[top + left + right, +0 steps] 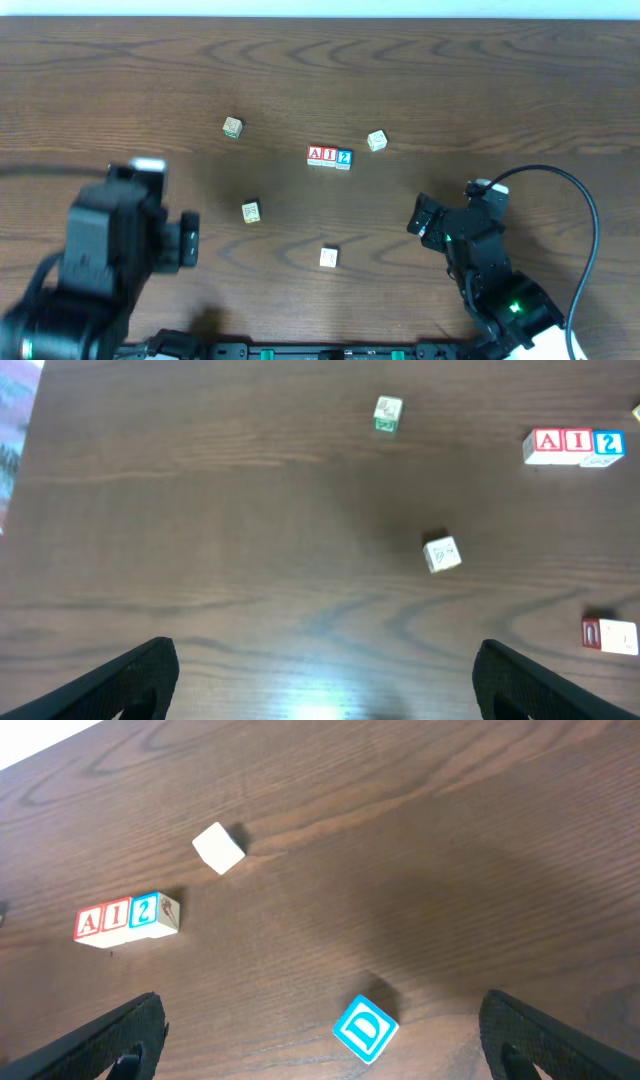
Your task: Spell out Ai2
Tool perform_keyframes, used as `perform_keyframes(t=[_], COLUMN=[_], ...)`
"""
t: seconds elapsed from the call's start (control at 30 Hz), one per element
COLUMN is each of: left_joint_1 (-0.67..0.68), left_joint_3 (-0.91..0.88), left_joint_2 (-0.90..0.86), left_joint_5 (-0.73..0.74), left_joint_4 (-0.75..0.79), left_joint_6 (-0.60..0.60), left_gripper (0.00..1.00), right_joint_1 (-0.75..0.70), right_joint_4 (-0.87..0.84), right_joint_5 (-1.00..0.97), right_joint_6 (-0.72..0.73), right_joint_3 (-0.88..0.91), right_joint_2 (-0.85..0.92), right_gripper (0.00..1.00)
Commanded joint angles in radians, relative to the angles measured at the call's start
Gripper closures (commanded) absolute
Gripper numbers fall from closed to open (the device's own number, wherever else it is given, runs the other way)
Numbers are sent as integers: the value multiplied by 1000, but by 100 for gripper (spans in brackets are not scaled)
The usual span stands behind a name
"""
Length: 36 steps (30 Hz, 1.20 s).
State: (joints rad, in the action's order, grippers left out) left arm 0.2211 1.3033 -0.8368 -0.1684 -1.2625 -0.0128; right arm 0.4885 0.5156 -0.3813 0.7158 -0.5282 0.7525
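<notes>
a: what's the biggest thing here?

b: the dark brown wood-grain table. it's flat with a faint sheen, so i'd guess cubes sit flush on it.

a: and the arms?

b: the black left gripper hangs over bare tabletop, fingers spread wide and holding nothing. the black right gripper is released too. both sit toward the near edge, well apart from the word, probably so they don't nudge it.

a: where is the word?

b: the row of three small wooden letter cubes lies near the table's middle. it reads red a, red i, blue 2, with sides touching and faces up in reading order. from that, the spelling looks done.

a: and the leftovers?

b: they're scattered where they don't crowd the row. a pale cube with a blue d lies askew on the table below the right fingers, not gripped. a plain pale cube sits near the row's 2 end, and a green-printed cube lies off to the left. all have square edges and matte printed faces.
</notes>
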Motion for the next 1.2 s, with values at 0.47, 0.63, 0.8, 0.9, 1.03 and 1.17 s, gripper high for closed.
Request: perform_keyframes(t=[0.47,0.63,0.8,0.9,1.03,1.17], left_joint_1=[-238,-258,-282,-291,-293,-293], left_joint_3=[-865,-1005,-1081,-1100,-1130,-1147], left_joint_2=[661,731,765,775,804,833], left_joint_5=[143,140,135,132,132,132], left_joint_4=[475,561,605,605,605,605], left_joint_6=[-18,-17,-17,-17,-17,-17], left_gripper=[5,5,5,5,5,5], right_joint_1=[10,10,10,10,10,10], right_joint_4=[0,0,0,0,0,0], right_joint_5=[-10,-10,-10,-10,-10,-10], right_joint_6=[9,9,9,9,9,9], right_joint_3=[0,0,0,0,0,0], right_joint_2=[-1,-1,-1,-1,-1,-1], right_gripper=[1,1,1,1,1,1])
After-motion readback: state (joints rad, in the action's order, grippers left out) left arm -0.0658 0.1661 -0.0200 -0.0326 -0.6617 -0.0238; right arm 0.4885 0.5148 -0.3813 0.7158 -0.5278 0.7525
